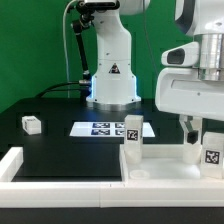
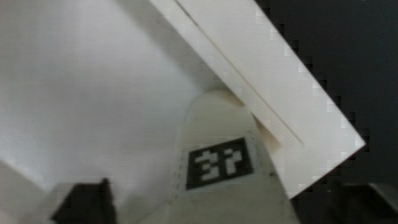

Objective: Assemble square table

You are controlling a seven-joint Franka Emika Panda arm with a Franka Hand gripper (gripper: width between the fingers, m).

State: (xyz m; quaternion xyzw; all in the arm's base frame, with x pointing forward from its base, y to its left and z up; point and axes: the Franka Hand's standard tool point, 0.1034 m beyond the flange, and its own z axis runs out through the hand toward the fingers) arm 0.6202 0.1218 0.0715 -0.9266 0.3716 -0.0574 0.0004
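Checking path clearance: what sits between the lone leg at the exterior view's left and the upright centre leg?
Exterior view: bare black table, then the marker board, between the lone leg and the upright centre leg.

Worktop [image 1: 60, 140] lies bare between the lying leg [image 1: 32, 124] and marker board [image 1: 105, 128]; upright legs [image 1: 132, 138] crowd the exterior view's right.

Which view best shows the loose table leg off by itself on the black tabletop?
The exterior view: the loose leg sits alone toward that view's left, whole and unobstructed. The wrist view misses it, showing only another tagged leg and the white panel up close.
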